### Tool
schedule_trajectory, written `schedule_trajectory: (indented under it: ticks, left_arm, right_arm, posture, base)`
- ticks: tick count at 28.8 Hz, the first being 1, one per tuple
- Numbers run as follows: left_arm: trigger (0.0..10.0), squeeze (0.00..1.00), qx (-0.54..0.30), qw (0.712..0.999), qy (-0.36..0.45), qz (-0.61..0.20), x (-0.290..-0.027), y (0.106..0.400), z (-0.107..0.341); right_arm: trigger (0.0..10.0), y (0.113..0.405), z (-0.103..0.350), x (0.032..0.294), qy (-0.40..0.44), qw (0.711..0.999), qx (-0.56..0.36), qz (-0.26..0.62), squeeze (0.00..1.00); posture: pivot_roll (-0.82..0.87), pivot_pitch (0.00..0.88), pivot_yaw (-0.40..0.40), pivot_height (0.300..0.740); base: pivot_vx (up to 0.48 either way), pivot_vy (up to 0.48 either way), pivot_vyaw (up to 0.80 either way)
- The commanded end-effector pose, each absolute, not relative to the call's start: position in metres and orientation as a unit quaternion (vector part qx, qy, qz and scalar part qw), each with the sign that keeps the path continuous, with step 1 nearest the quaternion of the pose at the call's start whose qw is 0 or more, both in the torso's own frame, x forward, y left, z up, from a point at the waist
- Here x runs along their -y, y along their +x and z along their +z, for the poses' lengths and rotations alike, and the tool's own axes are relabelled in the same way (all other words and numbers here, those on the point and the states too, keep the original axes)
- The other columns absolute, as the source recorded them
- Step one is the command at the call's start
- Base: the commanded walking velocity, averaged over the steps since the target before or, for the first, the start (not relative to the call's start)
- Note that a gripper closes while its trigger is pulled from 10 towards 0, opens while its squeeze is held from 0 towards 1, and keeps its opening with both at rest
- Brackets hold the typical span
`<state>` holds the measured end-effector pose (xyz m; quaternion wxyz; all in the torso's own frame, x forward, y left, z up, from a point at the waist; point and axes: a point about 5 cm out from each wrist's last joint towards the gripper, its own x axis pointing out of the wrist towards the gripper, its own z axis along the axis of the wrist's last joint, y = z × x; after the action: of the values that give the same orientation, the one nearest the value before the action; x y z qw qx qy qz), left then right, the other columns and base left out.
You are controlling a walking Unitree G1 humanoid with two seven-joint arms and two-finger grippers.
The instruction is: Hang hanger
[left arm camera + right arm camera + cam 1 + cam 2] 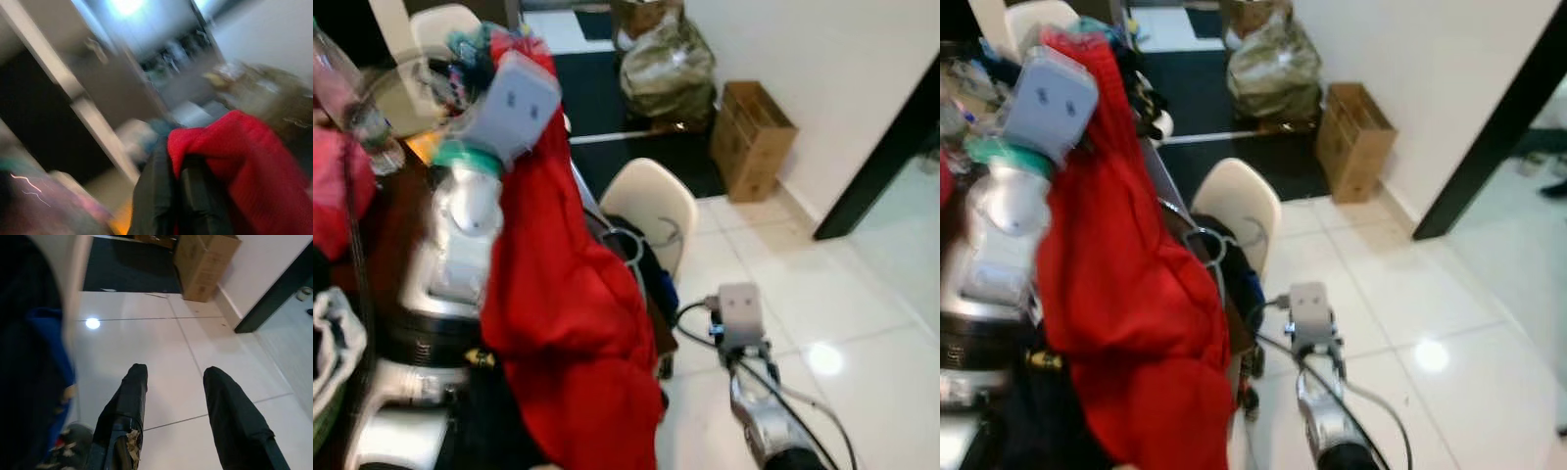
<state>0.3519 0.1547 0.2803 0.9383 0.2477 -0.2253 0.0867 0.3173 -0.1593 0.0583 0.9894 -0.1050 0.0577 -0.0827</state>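
A red garment (563, 294) hangs from my raised left gripper's fingers and falls down past the table edge. In the blurred left wrist view, my left gripper (177, 159) has its black fingers (155, 196) close together, with the garment's red cloth (244, 161) gathered over their tips. A thin wire loop (628, 243), perhaps a hanger's hook, shows beside the garment above the chair. My right gripper (173, 372) hangs low over the white tiled floor (146, 338), open, with nothing between its fingers.
A white chair (651, 201) with dark clothes on it stands right of the garment. A cluttered dark table (382, 211) lies on the left. A cardboard box (751, 137) and a full bag (666, 64) stand by the wall. A dark door frame (881, 166) is at the right.
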Motion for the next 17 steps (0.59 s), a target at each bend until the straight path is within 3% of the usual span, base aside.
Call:
schedule_trajectory:
  ticks: [1, 8, 9, 17]
  left_arm:
    - [10.0, 0.00, 0.150, 0.966, 0.202, 0.061, -0.155, 0.349, 0.249]
    - [10.0, 0.00, 0.103, 0.977, 0.184, 0.040, -0.152, 0.347, 0.228]
    - [10.0, 1.00, 0.107, 0.973, 0.195, 0.059, -0.156, 0.340, 0.222]
    - [10.0, 1.00, 0.094, 0.967, 0.197, 0.134, -0.173, 0.311, 0.206]
  right_arm:
    - [10.0, 0.312, 0.050, 0.160, -0.094, 0.989, -0.073, -0.087, 0.00]
    - [10.0, 0.312, 0.050, 0.160, -0.093, 0.989, -0.072, -0.087, 0.00]
    - [10.0, 0.313, 0.051, 0.159, -0.092, 0.990, -0.071, -0.083, 0.00]
    - [10.0, 0.314, 0.052, 0.155, -0.088, 0.991, -0.066, -0.070, 0.00]
  posture:
    - [0.03, 0.083, 0.034, 0.740]
    - [0.03, 0.083, 0.034, 0.740]
    - [0.05, 0.089, 0.028, 0.740]
    - [0.07, 0.092, 0.023, 0.740]
  base:
    - [0.000, 0.000, 0.00]
    - [0.000, 0.000, 0.00]
    - [0.000, 0.000, 0.00]
    - [0.000, 0.000, 0.00]
